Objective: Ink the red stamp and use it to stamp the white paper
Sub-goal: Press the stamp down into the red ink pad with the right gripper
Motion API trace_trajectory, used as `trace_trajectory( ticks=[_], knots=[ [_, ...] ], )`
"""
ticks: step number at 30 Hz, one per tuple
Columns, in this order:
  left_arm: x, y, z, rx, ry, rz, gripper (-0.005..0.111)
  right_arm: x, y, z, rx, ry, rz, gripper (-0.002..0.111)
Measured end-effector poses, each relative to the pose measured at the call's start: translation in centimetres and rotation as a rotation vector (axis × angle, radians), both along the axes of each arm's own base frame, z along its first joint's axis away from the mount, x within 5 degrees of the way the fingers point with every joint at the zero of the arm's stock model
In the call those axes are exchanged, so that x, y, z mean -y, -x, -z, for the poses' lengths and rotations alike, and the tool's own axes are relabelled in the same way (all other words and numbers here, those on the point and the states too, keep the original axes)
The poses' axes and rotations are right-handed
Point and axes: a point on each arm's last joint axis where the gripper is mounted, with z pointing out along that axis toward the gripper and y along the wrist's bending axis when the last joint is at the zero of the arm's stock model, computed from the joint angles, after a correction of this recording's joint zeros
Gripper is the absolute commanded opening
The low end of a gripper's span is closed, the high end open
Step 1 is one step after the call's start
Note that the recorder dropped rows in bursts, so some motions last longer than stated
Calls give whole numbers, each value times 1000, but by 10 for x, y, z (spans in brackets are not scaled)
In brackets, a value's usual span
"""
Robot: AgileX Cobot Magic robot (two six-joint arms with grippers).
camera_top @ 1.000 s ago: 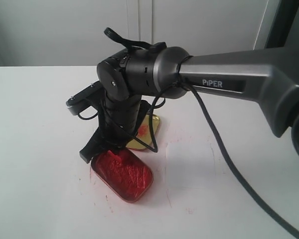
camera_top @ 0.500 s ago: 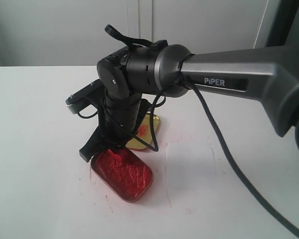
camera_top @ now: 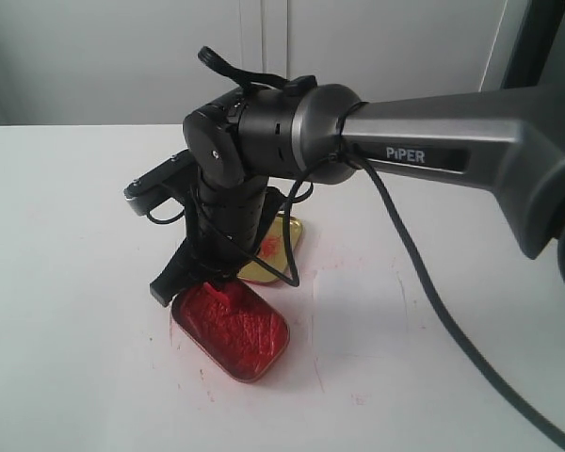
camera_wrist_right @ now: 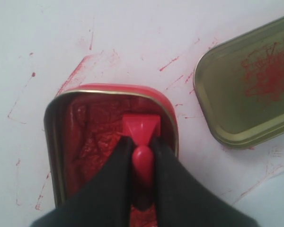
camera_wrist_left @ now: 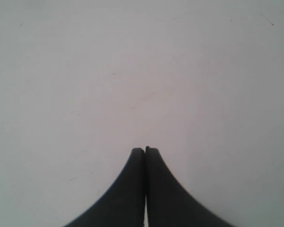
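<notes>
The red stamp stands base-down in the red ink tin, with my right gripper shut on its knob handle. In the exterior view that gripper points down into the far end of the tin, and the stamp's red base shows just below the fingertips. The white paper shows only as a faint square to the right of the tin; one corner of it appears in the right wrist view. My left gripper is shut on nothing over bare white tabletop and is outside the exterior view.
The gold tin lid lies open side up just behind the tin, smeared with red inside. Red ink streaks mark the white table around the tin. The right arm's black cable hangs over the paper area.
The right arm shifted very slightly a second ago and has held still since. The stamp stays in the ink tin.
</notes>
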Motion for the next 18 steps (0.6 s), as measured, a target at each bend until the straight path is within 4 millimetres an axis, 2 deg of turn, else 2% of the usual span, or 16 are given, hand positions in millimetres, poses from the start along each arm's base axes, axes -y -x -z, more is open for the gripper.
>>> trace_trajectory(
  ticks=[18],
  knots=[
    [0, 0, 0, 0, 0, 0, 0, 2, 1, -6, 0, 0, 1, 0]
  ],
)
